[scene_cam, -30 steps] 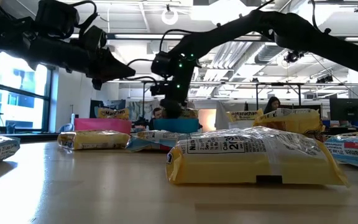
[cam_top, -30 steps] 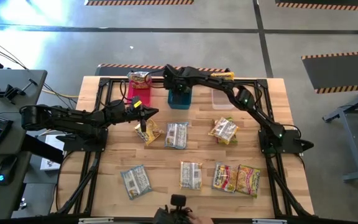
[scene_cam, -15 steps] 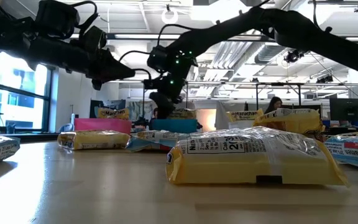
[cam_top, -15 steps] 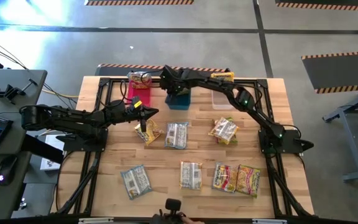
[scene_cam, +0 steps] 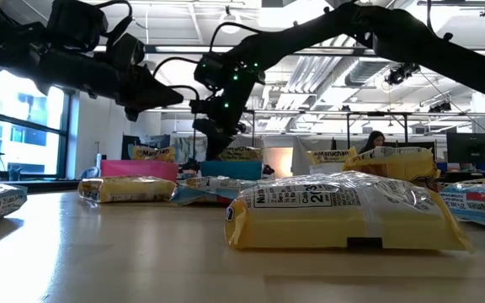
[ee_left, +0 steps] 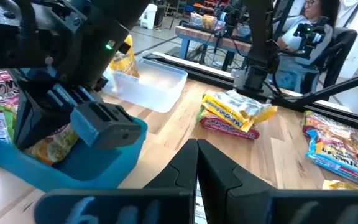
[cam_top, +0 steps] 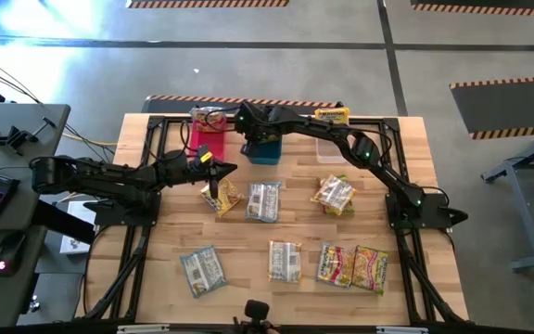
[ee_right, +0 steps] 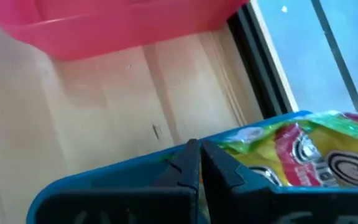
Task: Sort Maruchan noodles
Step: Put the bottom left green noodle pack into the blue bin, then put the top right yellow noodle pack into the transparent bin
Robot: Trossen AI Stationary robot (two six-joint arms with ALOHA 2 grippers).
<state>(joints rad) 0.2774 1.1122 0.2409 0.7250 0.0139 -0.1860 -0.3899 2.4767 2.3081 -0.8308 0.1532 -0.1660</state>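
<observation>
Sorting mid-run: right gripper (cam_top: 246, 119) hangs empty and pinched closed over the blue bin (cam_top: 269, 148); next, I'd guess, fetching another loose packet (cam_top: 265, 200) just below it.

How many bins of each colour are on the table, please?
pink bin: 1
blue bin: 1
clear bin: 1
Total: 3
</observation>
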